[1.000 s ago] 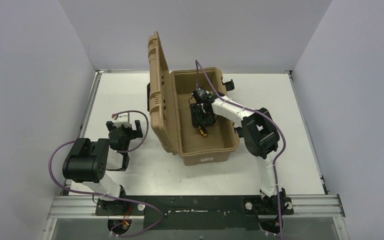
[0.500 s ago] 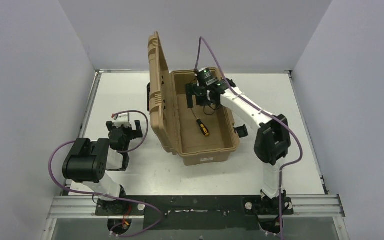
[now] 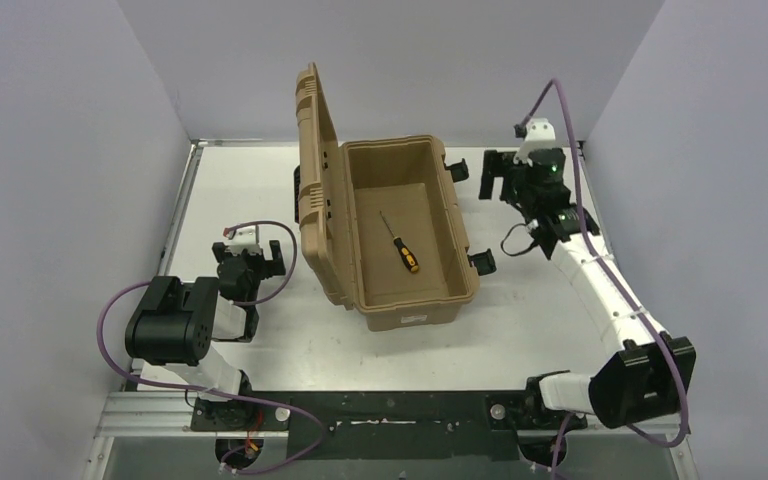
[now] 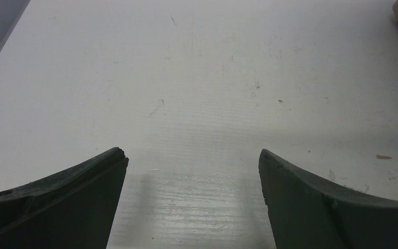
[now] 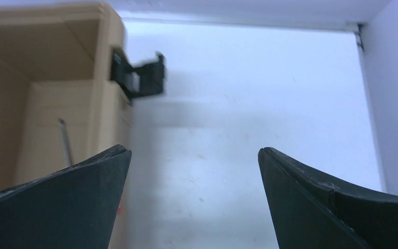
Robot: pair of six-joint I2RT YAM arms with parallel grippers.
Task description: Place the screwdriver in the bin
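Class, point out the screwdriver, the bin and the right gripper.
screwdriver [image 3: 405,257]: top view, on its handle.
bin [image 3: 390,312]: top view, front wall.
right gripper [image 3: 500,178]: top view, between its fingertips.

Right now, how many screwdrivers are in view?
1. The screwdriver lies loose on the floor of the open bin, handle toward the near end. The raised lid may hide some table behind it.

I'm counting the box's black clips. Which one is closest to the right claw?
The far clip, by the box's back corner, beside the open right claw. The other clip sits toward the near end.
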